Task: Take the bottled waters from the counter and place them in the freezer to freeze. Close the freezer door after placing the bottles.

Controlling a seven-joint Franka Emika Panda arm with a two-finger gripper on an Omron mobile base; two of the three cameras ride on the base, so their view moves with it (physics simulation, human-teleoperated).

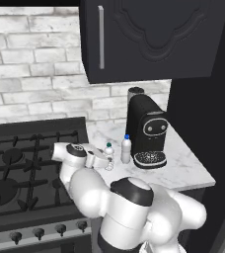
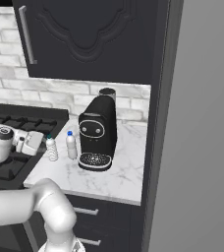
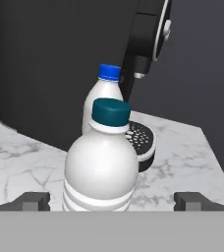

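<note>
Two bottled waters stand on the white marble counter [image 1: 186,170] beside a black coffee machine. The ribbed one with a dark teal cap [image 1: 109,157] [image 2: 51,148] [image 3: 101,167] is nearest my hand. The whiter one with a blue cap [image 1: 126,149] [image 2: 71,145] [image 3: 104,91] stands just behind it. My gripper [image 1: 104,159] [image 2: 40,143] [image 3: 113,201] is open, level with the teal-capped bottle, its fingertips [image 3: 33,201] wide on either side of the bottle's body and not touching it. The freezer and its door are out of view.
The black coffee machine [image 1: 146,131] [image 2: 98,133] stands close behind the bottles. A black gas stove [image 1: 20,168] [image 2: 15,129] lies left of the counter. A dark wall cabinet [image 1: 149,34] hangs overhead. A tall dark cabinet side and a flat grey panel [image 2: 205,147] stand to the right.
</note>
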